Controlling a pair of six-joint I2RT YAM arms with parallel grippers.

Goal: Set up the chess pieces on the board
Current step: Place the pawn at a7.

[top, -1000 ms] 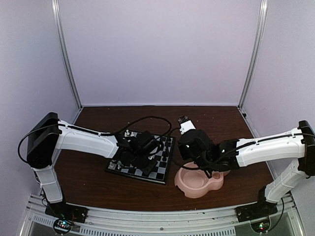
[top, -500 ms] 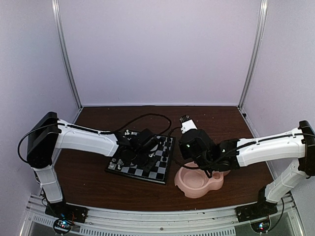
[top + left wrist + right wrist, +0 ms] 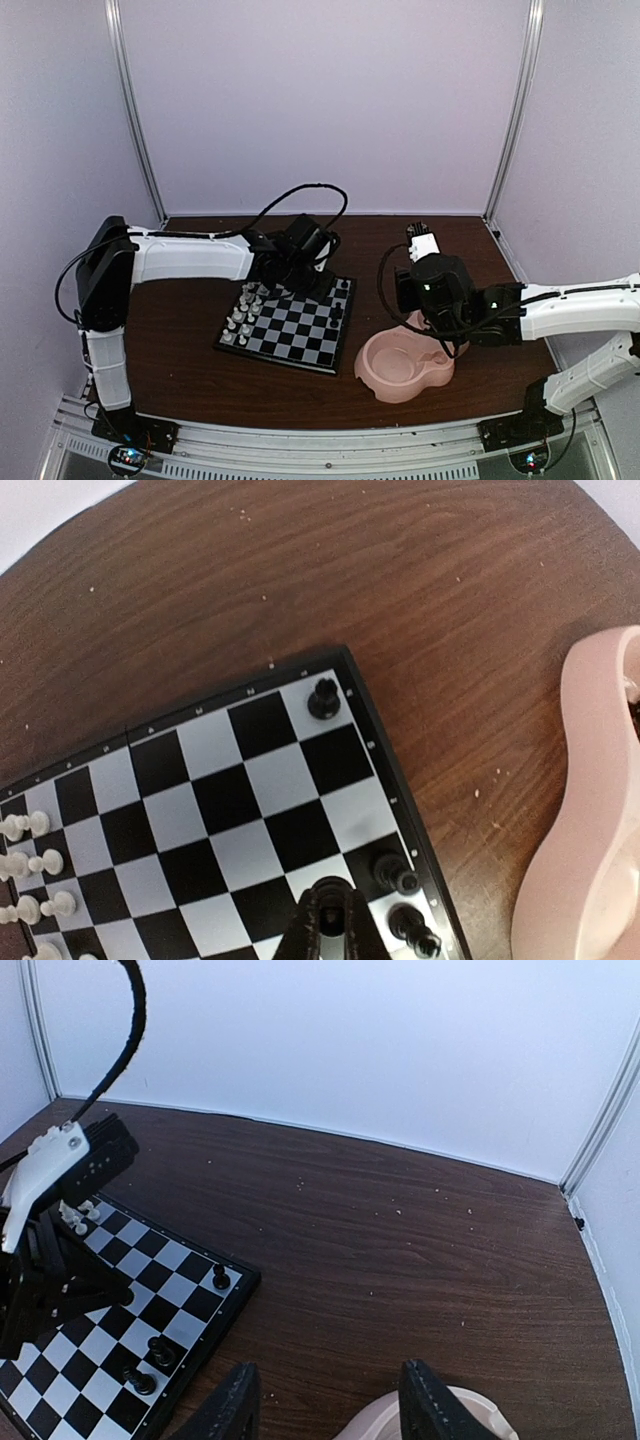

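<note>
The board lies mid-bench, with white pieces lined along its left side and just a few black pieces at its right edge. The right tool hangs half wide and empty above the pink dish at lower right. It would do best to drop straight onto one piece, pinch its stem and stand it mid-square, clear of the left tool, which is pinched narrow over the board. On the board's edge the border marks are too small to read, and no brand shows.
</note>
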